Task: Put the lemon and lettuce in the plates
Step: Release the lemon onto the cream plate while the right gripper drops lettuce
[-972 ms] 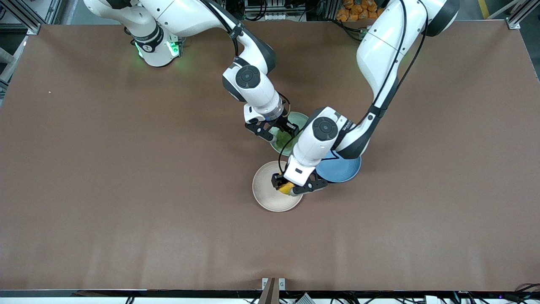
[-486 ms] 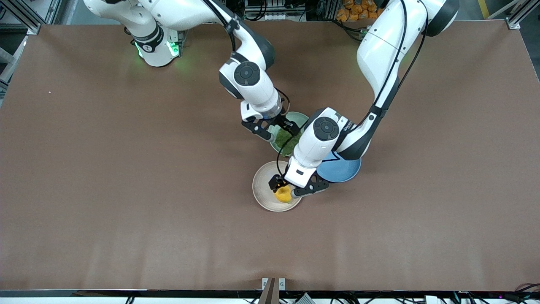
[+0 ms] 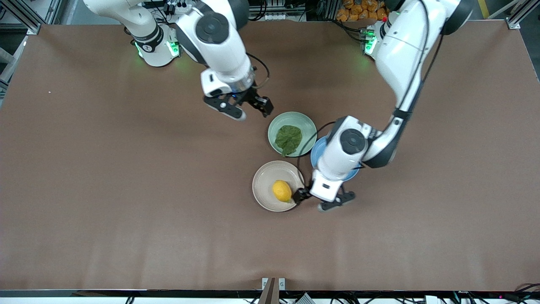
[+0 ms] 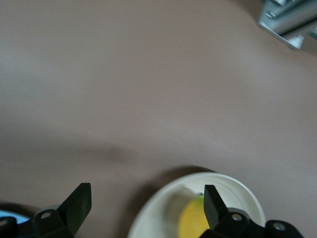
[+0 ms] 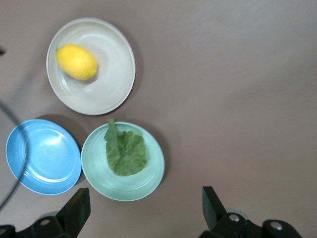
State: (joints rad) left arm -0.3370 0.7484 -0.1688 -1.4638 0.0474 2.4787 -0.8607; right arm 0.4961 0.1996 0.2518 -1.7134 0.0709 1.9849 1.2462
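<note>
At frame centre, the lemon point(image 3: 282, 191) lies in the beige plate point(image 3: 263, 185) and the lettuce point(image 3: 289, 139) in the green plate point(image 3: 310, 128), released, so both left gripper point(image 3: 319, 201) and right gripper point(image 3: 244, 108) have empty jaws spread apart.

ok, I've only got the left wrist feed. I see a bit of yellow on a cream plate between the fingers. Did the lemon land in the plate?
Observer: Yes. The lemon lies inside the cream plate, untouched; the open left gripper hangs beside that plate's rim.
Operator: And the lettuce? Not in my feed.
Observer: The lettuce lies flat in the mint plate, which is farther from the front camera than the cream plate.
Operator: Where's the right gripper?
Observer: The right gripper is open and empty, over bare table toward the right arm's base from the mint plate.
Operator: Anything on the blue plate?
Observer: The right wrist view shows the blue plate bare.
</note>
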